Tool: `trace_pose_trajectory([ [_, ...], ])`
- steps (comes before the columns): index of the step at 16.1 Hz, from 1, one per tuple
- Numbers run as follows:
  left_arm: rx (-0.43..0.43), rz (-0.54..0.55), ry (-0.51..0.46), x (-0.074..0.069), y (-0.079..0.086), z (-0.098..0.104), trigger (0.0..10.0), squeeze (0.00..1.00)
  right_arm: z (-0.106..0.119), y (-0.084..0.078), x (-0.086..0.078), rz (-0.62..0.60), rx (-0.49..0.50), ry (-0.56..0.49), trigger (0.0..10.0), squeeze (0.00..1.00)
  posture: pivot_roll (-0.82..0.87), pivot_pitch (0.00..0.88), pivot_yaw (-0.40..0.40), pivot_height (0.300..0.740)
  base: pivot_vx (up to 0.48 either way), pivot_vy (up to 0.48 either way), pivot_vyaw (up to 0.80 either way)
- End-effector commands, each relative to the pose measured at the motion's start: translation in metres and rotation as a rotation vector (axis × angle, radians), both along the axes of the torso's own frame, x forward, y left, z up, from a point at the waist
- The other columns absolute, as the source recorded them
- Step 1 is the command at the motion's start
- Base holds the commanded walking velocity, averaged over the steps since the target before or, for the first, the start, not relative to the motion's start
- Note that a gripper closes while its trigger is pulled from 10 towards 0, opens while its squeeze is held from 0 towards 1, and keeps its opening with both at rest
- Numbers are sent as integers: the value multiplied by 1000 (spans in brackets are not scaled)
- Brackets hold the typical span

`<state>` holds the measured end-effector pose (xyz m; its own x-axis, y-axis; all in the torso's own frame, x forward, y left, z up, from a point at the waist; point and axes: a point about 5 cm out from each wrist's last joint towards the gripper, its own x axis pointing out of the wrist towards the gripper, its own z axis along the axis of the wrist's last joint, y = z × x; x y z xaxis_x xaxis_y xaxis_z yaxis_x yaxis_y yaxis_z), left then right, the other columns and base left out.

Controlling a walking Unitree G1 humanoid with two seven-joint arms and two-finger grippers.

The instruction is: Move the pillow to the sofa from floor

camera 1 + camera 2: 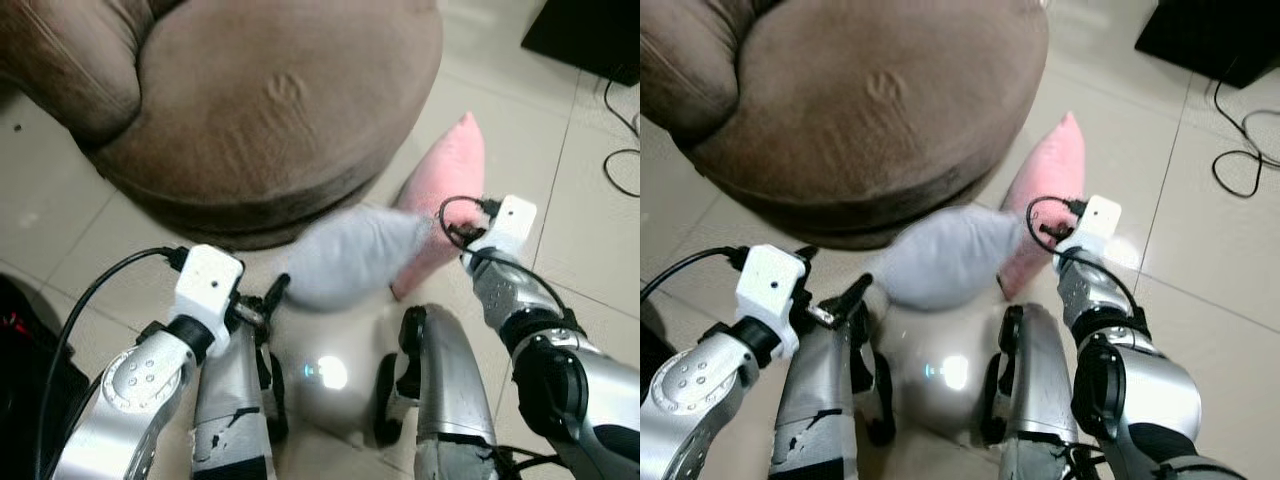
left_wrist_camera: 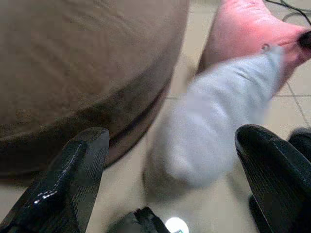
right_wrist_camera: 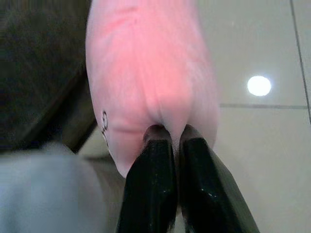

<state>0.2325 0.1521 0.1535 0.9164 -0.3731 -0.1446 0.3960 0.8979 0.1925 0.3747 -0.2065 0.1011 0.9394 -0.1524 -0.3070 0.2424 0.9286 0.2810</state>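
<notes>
Pink, soft and plump, the pillow (image 1: pixel 448 190) stands on edge on the glossy tiled floor (image 1: pixel 560 150) beside the round brown sofa (image 1: pixel 260 100); the right hand (image 3: pixel 170 133) pinches its fabric, fingers nearly together; a blurred grey cushion (image 1: pixel 350 255) lies against it; the left hand (image 2: pixel 170 160) hovers near the grey one, fingers spread wide; black cables (image 1: pixel 620 140) curl beyond.

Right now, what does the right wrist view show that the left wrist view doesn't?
Right wrist view: the right gripper shut on the pink pillow, pinching its fabric, with bare floor tiles beside it.

Left wrist view: the left gripper open, its fingers apart and holding nothing, before the brown sofa.

Both: the pink pillow and a blurred grey pillow next to it.
</notes>
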Motion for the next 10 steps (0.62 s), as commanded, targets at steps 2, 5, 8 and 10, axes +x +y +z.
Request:
trace_pose_trajectory([
  [2, -13, 34, -10, 4, -1, -5, 10000, 0, 27, -6, 11, -15, -61, -108, 0, 0, 123, 193, -13, 543, 0, 0, 0],
  [5, -48, 99, -42, 14, 1, -5, 10000, 0, 54, -3, 21, 34, -108, -204, 0, 0, 92, 142, -30, 543, 0, 0, 0],
  [8, -44, 137, -60, 21, 8, -11, 10000, 0, 66, -5, 22, 70, -159, -281, 0, 0, 36, 67, -27, 543, 0, 0, 0],
  [10, -53, 144, -86, 27, 11, -6, 10000, 0, 72, -7, 22, 81, -162, -323, 0, 0, 15, 53, -29, 543, 0, 0, 0],
])
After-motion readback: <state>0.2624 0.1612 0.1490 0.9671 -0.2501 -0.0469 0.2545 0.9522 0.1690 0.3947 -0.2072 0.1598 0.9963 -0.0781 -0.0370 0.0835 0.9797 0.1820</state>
